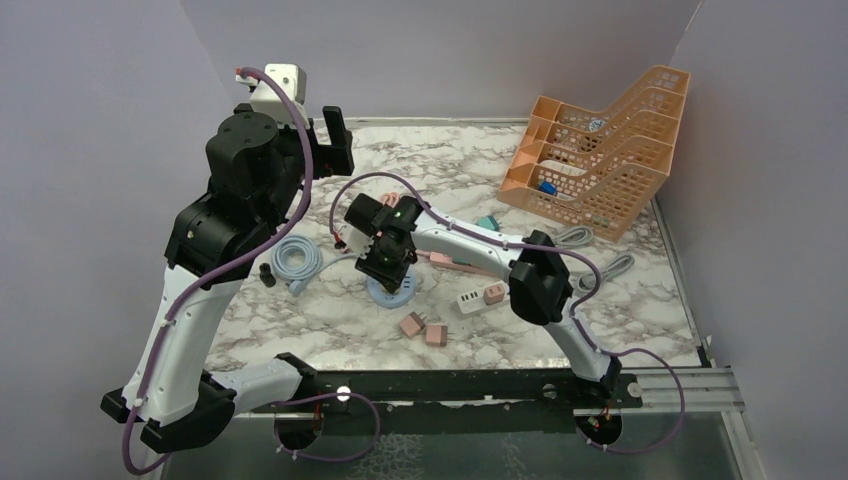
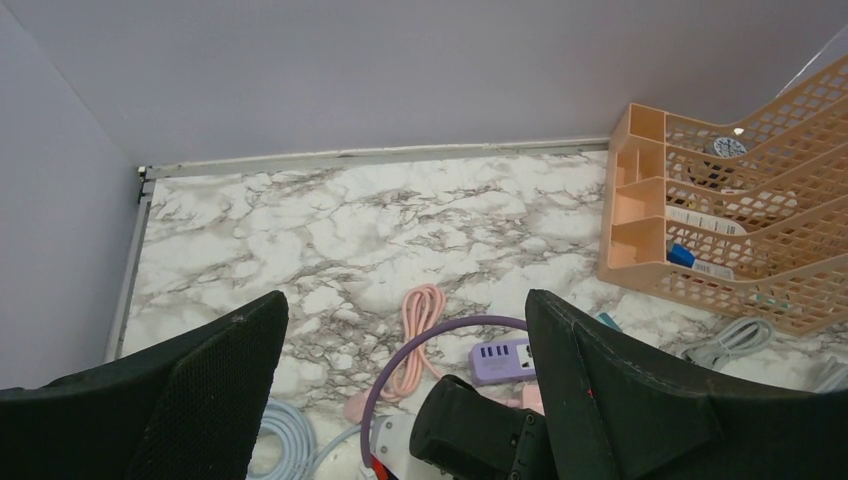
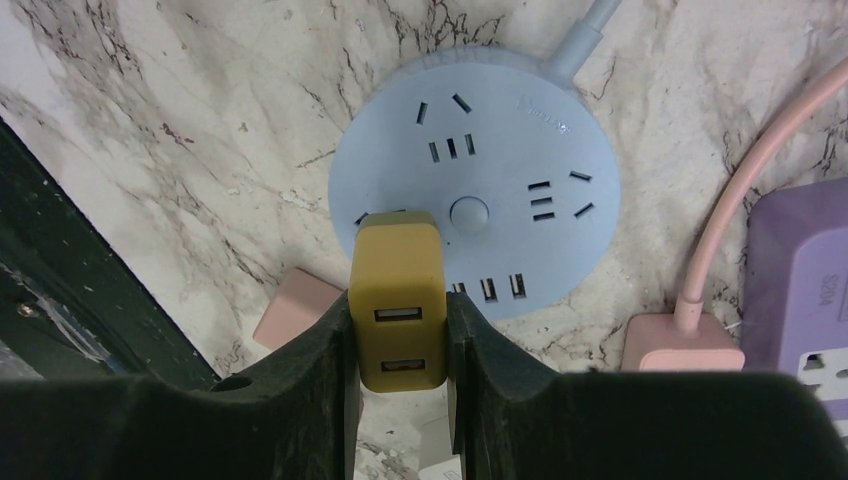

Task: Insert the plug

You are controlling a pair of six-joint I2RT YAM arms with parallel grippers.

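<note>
A mustard-yellow USB charger plug (image 3: 395, 305) is clamped between the fingers of my right gripper (image 3: 398, 322). Its front end lies over the lower left sockets of a round light-blue socket hub (image 3: 500, 170) on the marble table. The prongs are hidden, so I cannot tell whether they are in the slots. In the top view the right gripper (image 1: 385, 262) points down just above the hub (image 1: 392, 293). My left gripper (image 1: 335, 135) is raised high at the back left. Its fingers are wide apart and empty in the left wrist view (image 2: 405, 320).
A purple power strip (image 3: 800, 290) and a pink plug (image 3: 685, 342) with its cable lie right of the hub. Pink adapters (image 1: 425, 328), a white strip (image 1: 470, 300) and a coiled blue cable (image 1: 296, 258) lie around it. An orange file rack (image 1: 600, 160) stands at the back right.
</note>
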